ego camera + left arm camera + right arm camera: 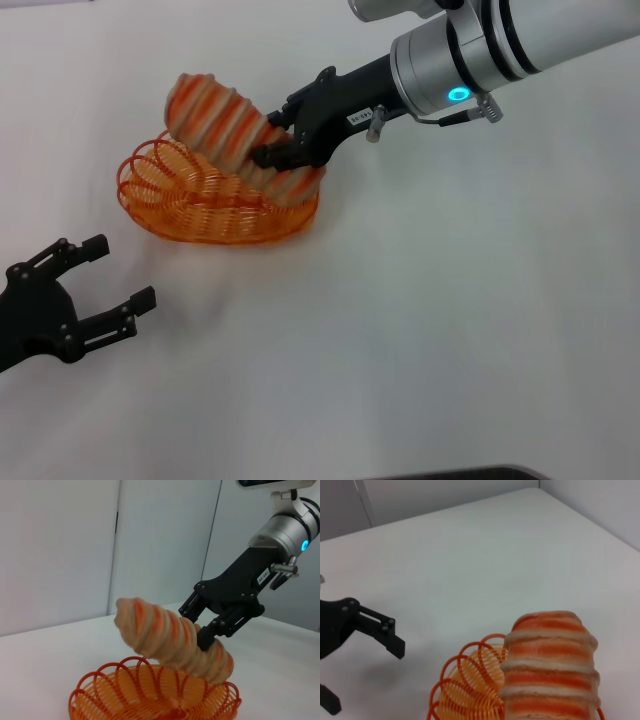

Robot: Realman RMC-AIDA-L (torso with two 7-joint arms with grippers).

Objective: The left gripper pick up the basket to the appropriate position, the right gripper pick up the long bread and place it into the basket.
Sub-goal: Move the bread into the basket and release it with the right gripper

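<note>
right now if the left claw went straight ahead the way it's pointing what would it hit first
Probably the basket: the open left claw points toward it across bare table, and the left wrist view has it dead ahead. Above it, the right claw holds the long bread tilted.

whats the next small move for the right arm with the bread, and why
Probably keep opening to release it into the basket. The right tool is starting to open on the long bread, which tilts with both ends still above the rim of the basket. The left tool sits open, apart.

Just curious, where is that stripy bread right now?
The long bread is still in the right pincer, tilted over the basket, its lower end still above the rim.
</note>
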